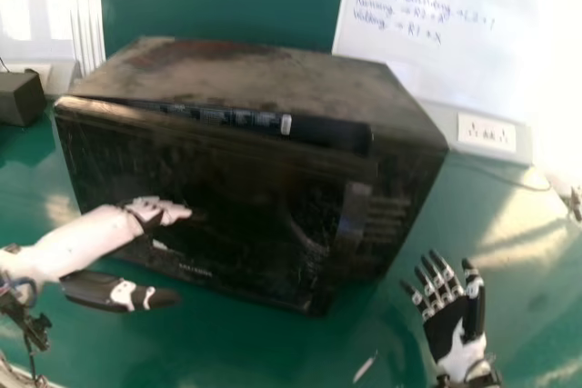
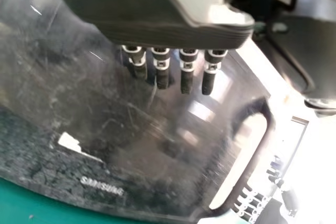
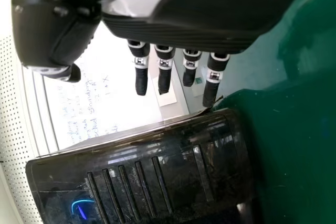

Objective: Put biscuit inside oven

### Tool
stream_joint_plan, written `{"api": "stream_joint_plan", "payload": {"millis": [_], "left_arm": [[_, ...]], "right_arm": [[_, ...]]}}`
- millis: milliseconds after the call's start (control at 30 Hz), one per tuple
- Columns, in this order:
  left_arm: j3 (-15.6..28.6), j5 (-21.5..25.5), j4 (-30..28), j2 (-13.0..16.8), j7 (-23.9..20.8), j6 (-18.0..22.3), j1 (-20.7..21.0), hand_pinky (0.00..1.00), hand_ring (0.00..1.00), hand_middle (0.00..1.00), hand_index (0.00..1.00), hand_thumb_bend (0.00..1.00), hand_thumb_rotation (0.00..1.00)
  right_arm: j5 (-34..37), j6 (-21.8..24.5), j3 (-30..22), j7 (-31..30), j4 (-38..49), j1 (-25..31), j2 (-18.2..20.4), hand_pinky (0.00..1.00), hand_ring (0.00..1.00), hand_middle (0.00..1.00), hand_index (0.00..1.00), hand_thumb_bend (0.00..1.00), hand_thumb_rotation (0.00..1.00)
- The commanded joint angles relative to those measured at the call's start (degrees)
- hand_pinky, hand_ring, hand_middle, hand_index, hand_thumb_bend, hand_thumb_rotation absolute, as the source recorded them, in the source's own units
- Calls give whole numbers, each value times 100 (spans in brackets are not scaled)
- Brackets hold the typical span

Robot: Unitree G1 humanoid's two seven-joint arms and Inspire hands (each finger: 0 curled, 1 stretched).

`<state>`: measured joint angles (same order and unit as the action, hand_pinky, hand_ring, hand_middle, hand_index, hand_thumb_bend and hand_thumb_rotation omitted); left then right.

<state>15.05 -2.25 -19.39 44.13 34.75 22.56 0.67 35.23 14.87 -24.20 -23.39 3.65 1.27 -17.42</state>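
A black oven stands on the green table, its door facing me; the door is partly open. My left hand is in front of the door's left part in the head view, fingers straight. In the left wrist view the left hand hangs before the glossy door, with the door handle to one side. My right hand is over the table to the right of the oven, open and holding nothing. The right wrist view has the right hand by the oven's button panel.
A whiteboard stands behind the oven, with a wall socket at the right. A dark box is at the far left. A small pale scrap lies on the table in front.
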Motion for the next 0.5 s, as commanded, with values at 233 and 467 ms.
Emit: {"api": "stream_joint_plan", "payload": {"millis": [233, 467], "left_arm": [[-739, -268, 873, -30, 10, 74, 903, 100, 99, 100, 97, 89, 80], [-1035, -423, 1511, -92, -46, 187, 1317, 100, 99, 100, 96, 90, 80]], "right_arm": [[46, -13, -12, -37, 1, 36, 40, 80, 94, 97, 92, 65, 97], [43, 25, -15, 6, 51, 78, 40, 83, 95, 98, 94, 67, 99]]}}
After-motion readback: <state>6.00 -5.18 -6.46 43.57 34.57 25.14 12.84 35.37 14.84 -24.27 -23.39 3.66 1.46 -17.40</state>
